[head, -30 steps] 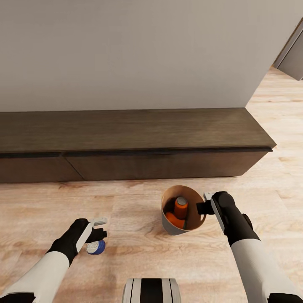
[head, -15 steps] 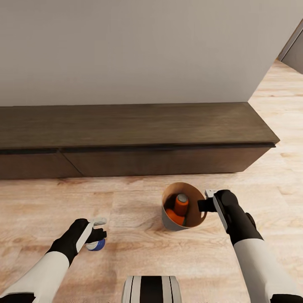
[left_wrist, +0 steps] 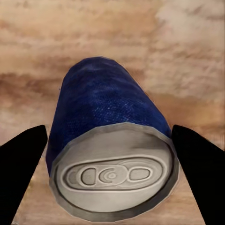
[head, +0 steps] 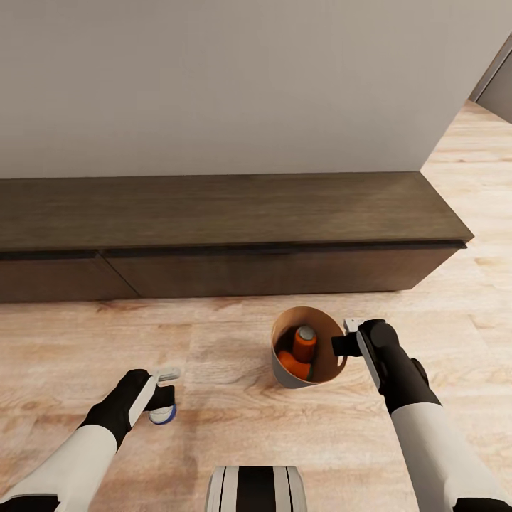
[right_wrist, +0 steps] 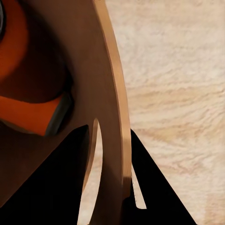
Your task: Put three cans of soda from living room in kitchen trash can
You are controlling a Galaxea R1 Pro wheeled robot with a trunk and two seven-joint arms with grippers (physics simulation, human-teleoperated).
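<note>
Gripping: L gripper (head: 165, 398) blue can (left_wrist: 108, 150), R gripper (head: 343, 340) bin rim (right_wrist: 115, 93).

A: Head cam sits high, pitched forward and down. It covers both arms, the plank floor (head: 235, 412), the dark wooden bench (head: 227, 235) and the wall behind.

B: Left wrist?

A: Looks along its jaws, very close on the blue soda can (left_wrist: 110, 154), top end toward the lens, floor behind. Head cam shares that can (head: 162, 414).

B: Right wrist?

A: Jammed up against the trash can (right_wrist: 110, 93) rim, one jaw each side of the wall. Shared with head cam (head: 307, 348), along with the orange cans (head: 299, 352).
</note>
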